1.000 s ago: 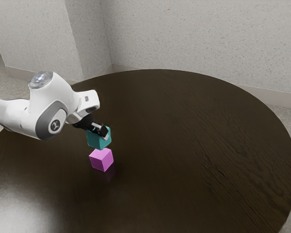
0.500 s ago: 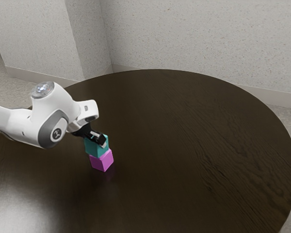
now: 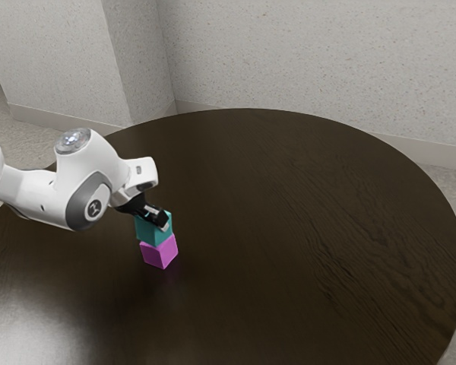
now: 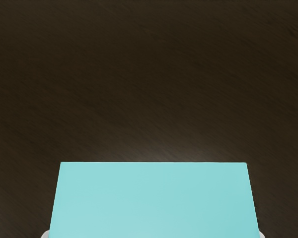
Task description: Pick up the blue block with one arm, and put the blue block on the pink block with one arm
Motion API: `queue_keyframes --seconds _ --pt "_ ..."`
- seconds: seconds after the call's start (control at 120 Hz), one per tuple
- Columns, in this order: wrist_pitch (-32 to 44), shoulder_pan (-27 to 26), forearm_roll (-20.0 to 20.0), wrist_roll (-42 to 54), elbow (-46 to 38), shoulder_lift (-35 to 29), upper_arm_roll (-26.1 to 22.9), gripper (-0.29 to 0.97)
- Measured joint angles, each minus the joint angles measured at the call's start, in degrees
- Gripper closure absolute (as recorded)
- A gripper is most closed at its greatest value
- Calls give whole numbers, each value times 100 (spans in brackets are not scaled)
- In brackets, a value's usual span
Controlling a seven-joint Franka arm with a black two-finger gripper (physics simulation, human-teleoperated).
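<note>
Arm [image 3: 30, 194] cut off at the exterior view's left edge. Table [image 3: 327, 228] cut at lower and left edges. Gripper [image 3: 153, 220] covers part of blue block [image 3: 152, 234] top; blue block hides pink block [image 3: 158, 255] top face. Wrist view: blue block [image 4: 154, 198] cut by picture's edge

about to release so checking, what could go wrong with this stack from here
1. The blue block seems to sit slightly toward the exterior view's left on the pink block; released like that, it might tip or slide off.
2. The gripper is shut on the blue block, so an uneven opening or a skewed lift could drag it off.
3. Pushing lower could shove the pink block across the table.
</note>
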Motion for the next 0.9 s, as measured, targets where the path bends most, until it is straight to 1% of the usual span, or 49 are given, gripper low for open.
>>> queue_keyframes --seconds 0.517,0.9 --pt "-1 170 -12 56 98 32 -72 31" --pt "6 6 -29 74 59 21 -97 31"
